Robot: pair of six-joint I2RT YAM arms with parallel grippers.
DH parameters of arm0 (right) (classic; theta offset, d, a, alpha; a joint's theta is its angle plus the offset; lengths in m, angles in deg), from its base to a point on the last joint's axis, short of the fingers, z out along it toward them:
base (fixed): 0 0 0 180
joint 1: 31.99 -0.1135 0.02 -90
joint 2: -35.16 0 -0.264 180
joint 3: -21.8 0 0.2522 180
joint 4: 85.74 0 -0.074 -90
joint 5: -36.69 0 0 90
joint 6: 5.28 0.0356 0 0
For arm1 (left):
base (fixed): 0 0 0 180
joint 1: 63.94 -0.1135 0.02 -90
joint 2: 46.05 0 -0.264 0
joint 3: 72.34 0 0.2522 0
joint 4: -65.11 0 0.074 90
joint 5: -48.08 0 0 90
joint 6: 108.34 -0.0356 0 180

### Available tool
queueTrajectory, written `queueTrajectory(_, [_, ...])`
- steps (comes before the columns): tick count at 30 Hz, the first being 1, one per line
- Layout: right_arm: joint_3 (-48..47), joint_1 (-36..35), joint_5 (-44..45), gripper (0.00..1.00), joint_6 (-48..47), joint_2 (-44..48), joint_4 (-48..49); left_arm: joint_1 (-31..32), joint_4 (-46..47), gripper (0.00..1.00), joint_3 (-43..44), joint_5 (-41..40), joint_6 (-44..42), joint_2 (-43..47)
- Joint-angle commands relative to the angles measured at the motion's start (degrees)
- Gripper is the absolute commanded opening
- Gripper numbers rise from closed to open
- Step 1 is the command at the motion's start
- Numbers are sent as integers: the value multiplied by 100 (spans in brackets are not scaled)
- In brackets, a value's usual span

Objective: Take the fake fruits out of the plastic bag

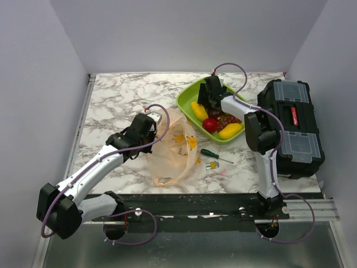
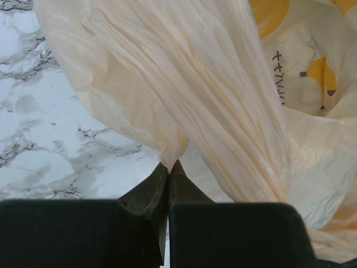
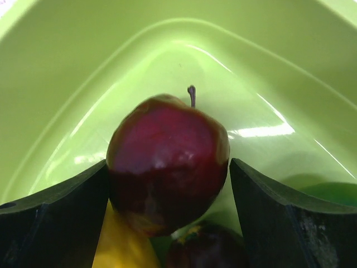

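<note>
The plastic bag (image 1: 173, 151) lies on the surface (image 1: 111, 100), long axis running near-to-far, its left edge pinched tight in the left jaws. The right jaws flank a dark apple (image 3: 167, 162) (stem uppermost in the wrist view) in the green tray (image 3: 251, 67); whether they grip it, I cannot tell.

Bright, even light from above, with soft shadows.
White glare streaks the tray (image 3: 268, 131) wall and spots the fruit (image 3: 167, 151); the right claw (image 3: 168, 167) fingers (image 3: 290, 223) sit dark and blurred at the bottom edge; the bag (image 2: 184, 84) lets light through.
</note>
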Motion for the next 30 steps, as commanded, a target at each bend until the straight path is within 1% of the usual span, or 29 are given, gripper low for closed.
queueTrajectory(1, [256,-13,-74,87,-287,663,-246,-20,-101,0,214,195,-72,-4])
queueTrajectory(6, [673,-30,-318,88,-276,1499,-179,-25,-108,0,232,220,-81,-41])
queueTrajectory(12, [1919,-212,-792,88,-150,2739,33,-36,-125,0,257,157,-81,-48])
queueTrajectory(14, [2575,-324,-1214,88,-132,3267,368,-57,-115,0,267,164,-81,-23])
queueTrajectory(17, [3694,-490,-2328,88,-97,4140,1005,-81,-104,0,281,188,-64,13])
queueTrajectory(20, [4548,-778,-3105,92,-74,4946,1530,-102,-83,0,264,258,-46,72])
queueTrajectory(22, [4958,-978,-3440,94,-42,5308,1724,-107,-64,0,250,296,-30,91])
queueTrajectory(24, [5228,-1189,-3523,95,-21,5536,1830,-102,-73,0,250,380,34,108])
queueTrajectory(25, [5344,-1266,-3533,95,3,5597,1881,-102,-58,7,237,394,134,122])
queueTrajectory(27, [5451,-1339,-3555,95,75,5622,1922,-112,-43,35,206,324,550,189])
queueTrajectory(30, [5478,-1417,-3584,96,75,5574,1873,-120,-235,70,252,453,1179,371])
